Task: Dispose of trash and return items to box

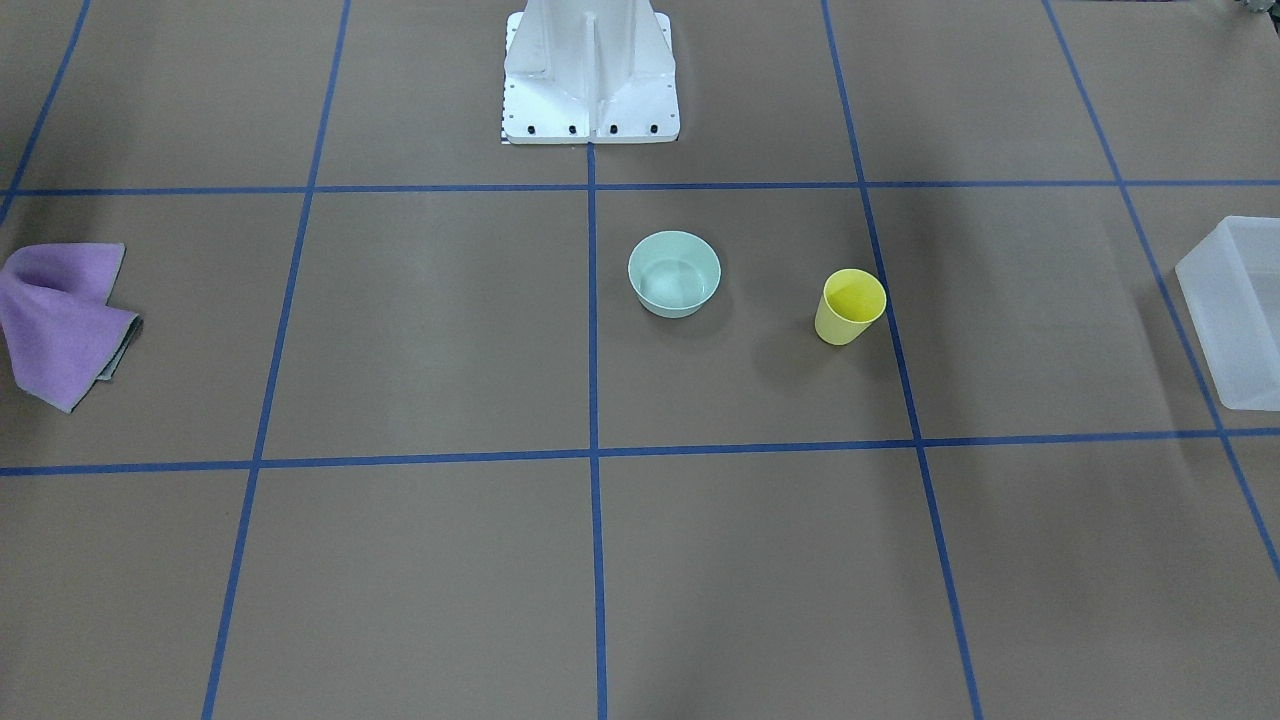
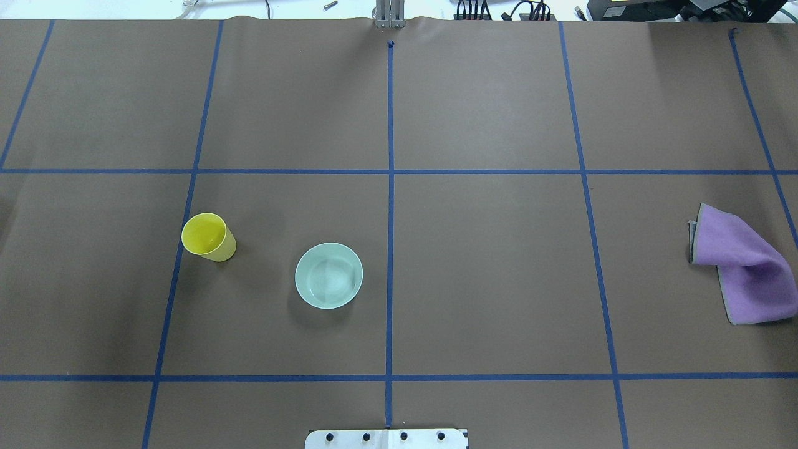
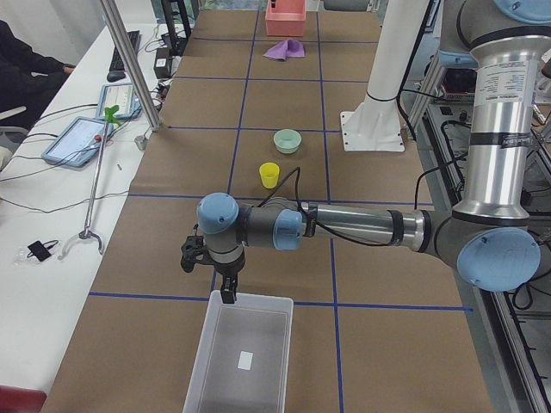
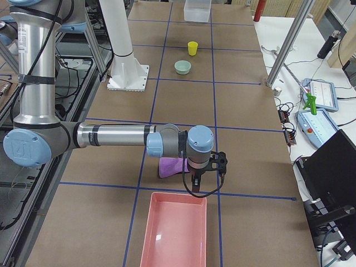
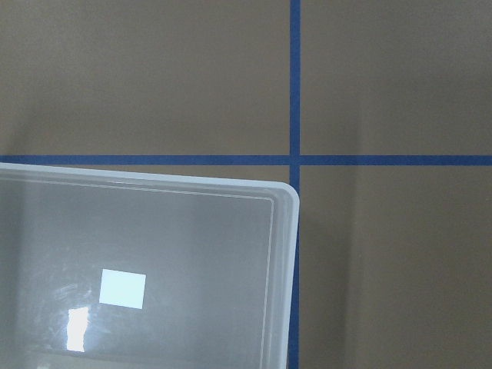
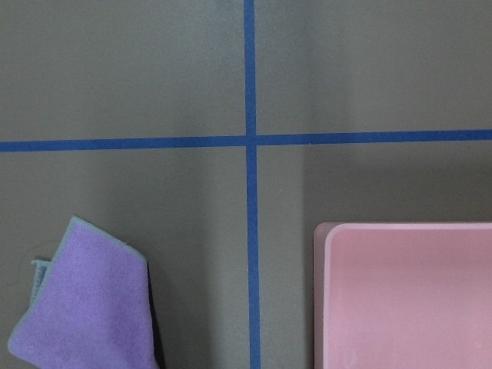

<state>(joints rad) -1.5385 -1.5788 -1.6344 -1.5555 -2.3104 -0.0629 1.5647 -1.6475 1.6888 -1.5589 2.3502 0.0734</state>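
The yellow cup (image 1: 850, 306) stands upright on the brown table, also in the overhead view (image 2: 208, 237). The mint-green bowl (image 1: 674, 274) sits upright beside it, nearer the robot base (image 2: 328, 275). Both look empty. The frosted-white box (image 3: 258, 298) stands at the table's left end, empty but for a label, and its corner shows in the left wrist view (image 5: 284, 231). My left gripper (image 3: 227, 297) points down over the box's near rim; I cannot tell if it is open. My right gripper (image 4: 194, 186) hangs at the opposite end, state unclear.
A purple cloth (image 2: 742, 265) lies crumpled at the table's right end, also in the right wrist view (image 6: 84, 307). A pink tray (image 4: 173, 231) sits beyond it, under the right gripper. The white robot base (image 1: 590, 80) stands behind the bowl. Blue tape lines grid the table.
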